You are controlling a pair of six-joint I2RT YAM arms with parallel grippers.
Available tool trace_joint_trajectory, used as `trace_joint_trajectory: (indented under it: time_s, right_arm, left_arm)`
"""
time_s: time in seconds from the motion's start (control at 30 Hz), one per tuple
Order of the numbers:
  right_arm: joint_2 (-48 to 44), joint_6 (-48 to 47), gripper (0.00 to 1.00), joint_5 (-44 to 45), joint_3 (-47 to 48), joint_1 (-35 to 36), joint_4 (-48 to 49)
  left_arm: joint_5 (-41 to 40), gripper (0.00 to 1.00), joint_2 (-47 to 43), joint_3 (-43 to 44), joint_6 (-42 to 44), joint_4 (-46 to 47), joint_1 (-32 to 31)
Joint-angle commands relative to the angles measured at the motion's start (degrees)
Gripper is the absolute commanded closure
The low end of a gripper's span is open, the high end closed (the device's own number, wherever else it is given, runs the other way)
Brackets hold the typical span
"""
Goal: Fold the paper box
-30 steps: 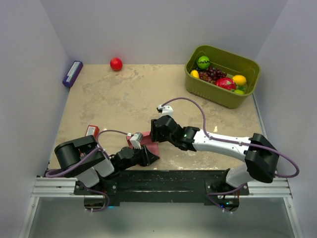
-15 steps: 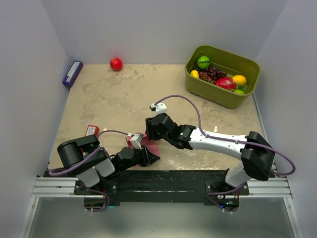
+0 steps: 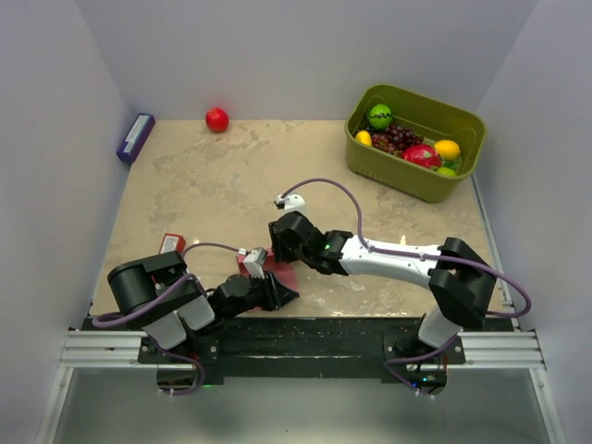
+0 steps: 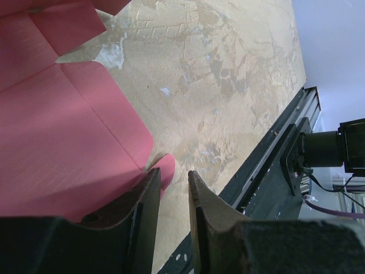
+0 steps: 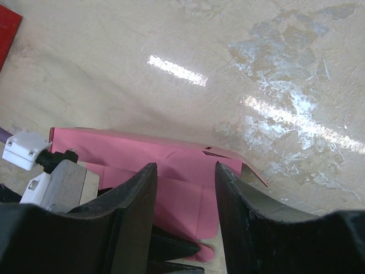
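The pink paper box [image 3: 282, 274] lies as a partly folded blank on the table near the front edge, between my two grippers. In the left wrist view the box [image 4: 57, 131] lies under the left finger, with a small rounded tab at its tip. My left gripper [image 4: 173, 174] sits low at the blank's near corner with a narrow gap between the jaws; the pink tab and bare table show in the gap. It also shows in the top view [image 3: 285, 294]. My right gripper [image 5: 185, 168] is open and hovers over the blank [image 5: 171, 160], one raised flap on the right. It also shows in the top view [image 3: 280, 242].
A green basket [image 3: 407, 185] of fruit stands at the back right. A red ball [image 3: 216, 119] and a purple block [image 3: 135, 137] lie at the back left. A red packet [image 3: 172, 243] lies left of the blank. The black base rail [image 4: 274, 171] runs close by.
My right arm has swung left and its gripper now sits over the far part of the pink blank. The left gripper and the blank have stayed put.
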Motion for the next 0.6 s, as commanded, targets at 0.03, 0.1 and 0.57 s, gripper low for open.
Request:
trace_joint_trajectory:
  time_s: [0.03, 0.1, 0.57]
  right_arm:
    - [0.7, 3.3, 0.52, 0.9, 1.0, 0.2, -2.9]
    - [1.3, 3.6, 0.52, 1.6, 0.9, 0.2, -4.0]
    - [1.5, 3.0, 0.46, 1.8, -1.3, 0.0, -0.6]
  left_arm:
    - [-0.4, 0.69, 1.0, -3.4, 0.3, -2.8, -0.6]
    - [-0.3, 0.69, 1.1, -3.4, 0.3, -2.8, -0.6]
    - [-0.6, 0.69, 0.6, -3.9, 0.2, -2.8, -0.6]
